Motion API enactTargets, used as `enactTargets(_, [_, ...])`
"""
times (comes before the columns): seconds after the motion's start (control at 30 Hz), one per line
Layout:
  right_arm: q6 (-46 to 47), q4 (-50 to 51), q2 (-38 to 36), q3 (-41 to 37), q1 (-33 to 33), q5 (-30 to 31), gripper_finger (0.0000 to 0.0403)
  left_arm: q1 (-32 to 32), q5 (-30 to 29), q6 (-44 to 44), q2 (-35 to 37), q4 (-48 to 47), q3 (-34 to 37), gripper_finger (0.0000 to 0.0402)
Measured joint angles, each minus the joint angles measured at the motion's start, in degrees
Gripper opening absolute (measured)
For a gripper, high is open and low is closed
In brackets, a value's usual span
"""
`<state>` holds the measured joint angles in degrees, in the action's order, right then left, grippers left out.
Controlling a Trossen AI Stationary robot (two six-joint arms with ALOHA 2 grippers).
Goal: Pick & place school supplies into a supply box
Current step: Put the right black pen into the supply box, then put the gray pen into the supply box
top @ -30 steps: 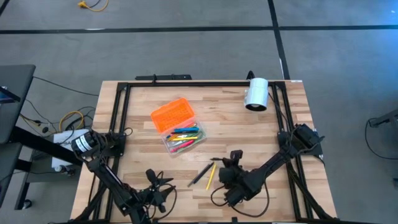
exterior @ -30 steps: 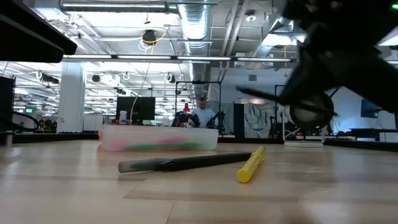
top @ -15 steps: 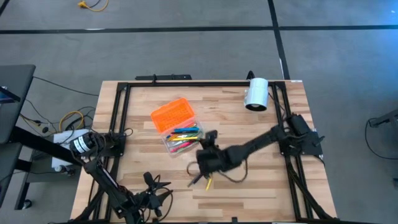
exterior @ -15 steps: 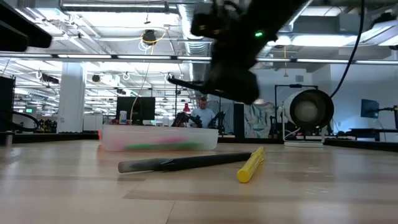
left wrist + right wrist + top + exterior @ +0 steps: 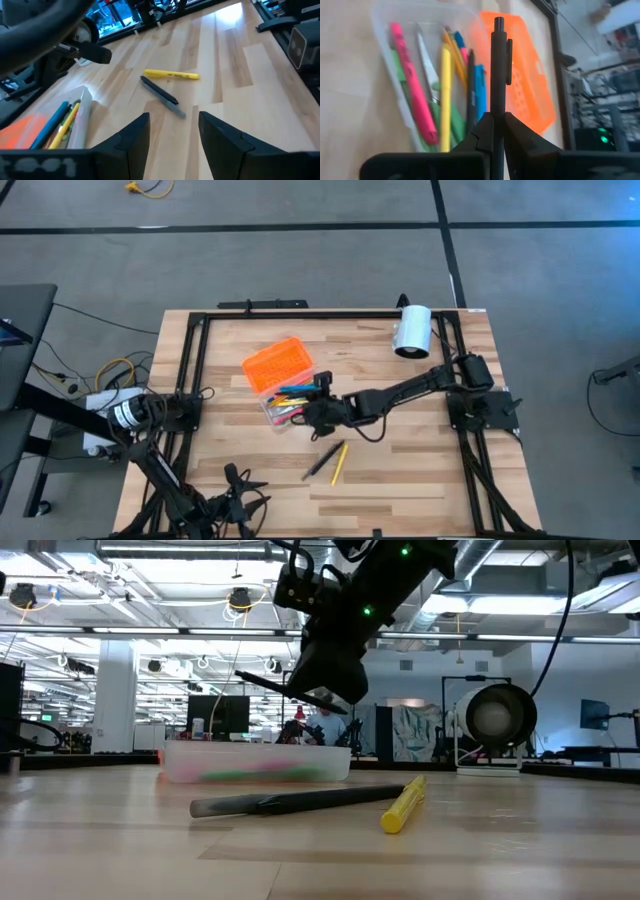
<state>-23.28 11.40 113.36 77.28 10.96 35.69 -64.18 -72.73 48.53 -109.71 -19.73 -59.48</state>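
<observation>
High view: right jaws [image 5: 318, 412], clamped on black pen [image 5: 497, 65], now swung over box [image 5: 297, 408]; release due. Left jaws [image 5: 170, 132] open, parked 7 o'clock.

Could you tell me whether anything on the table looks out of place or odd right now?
Only two strays: a grey pen and a yellow pen lie loose on the table, outside the clear box. The orange lid lies beside the box.

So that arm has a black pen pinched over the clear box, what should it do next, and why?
Probably lower a little and let go. The right gripper is shut on the black clip pen, hanging over the clear plastic box already filled with coloured pens, beside its orange ribbed lid.
</observation>
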Motion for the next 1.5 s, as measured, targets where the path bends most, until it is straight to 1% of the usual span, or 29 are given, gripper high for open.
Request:
enactTargets(0.13, [-0.8,-0.8,0.0,0.0,-0.8,-2.6,0.0009,-0.3,0.0,0.8,0.0,0.4,0.0,0.0160])
enactTargets(0.33, [-0.8,-1.2,0.0,0.0,-1.8,-4.0,0.0018,-0.3,0.3,0.8,0.0,1.3,0.0,0.0160])
enactTargets(0.43, [-0.5,-1.2,0.0,0.0,-2.2,-5.9,0.0032,-0.3,0.3,0.8,0.0,1.3,0.0,0.0160])
enactTargets(0.6, [2.7,-1.2,0.0,0.0,-3.8,-8.8,0.0060,-0.3,0.3,0.8,0.0,1.5,0.0,0.0160])
enactTargets(0.73, [4.4,-1.2,0.0,0.0,-4.6,-8.8,0.0080,-0.3,0.3,0.8,0.0,1.5,0.0,0.0160])
enactTargets(0.9, [4.8,-1.2,0.0,0.0,-3.7,-8.8,0.0097,-0.3,0.3,0.8,0.0,1.3,0.0,0.0160])
enactTargets(1.1, [4.9,-1.2,-0.4,0.0,-0.1,-8.8,0.0102,0.3,0.5,1.2,0.0,1.3,0.0,0.0160])
enactTargets(1.27, [5.3,-2.2,-1.4,0.0,5.8,-8.2,0.0102,3.0,4.6,0.4,0.0,2.0,0.0,0.0160])
enactTargets(1.33, [5.3,-3.1,-1.8,0.1,8.4,-6.7,0.0102,4.8,6.6,-1.5,0.0,3.5,0.0,0.0160])
enactTargets(1.43, [6.4,-1.0,-2.5,0.0,12.6,-1.9,0.0102,8.1,9.7,-6.9,0.0,7.1,0.0,0.0160])
enactTargets(1.5, [8.4,-0.7,-2.9,0.1,15.2,0.6,0.0102,10.5,12.8,-10.8,0.0,9.8,0.0,0.0160])
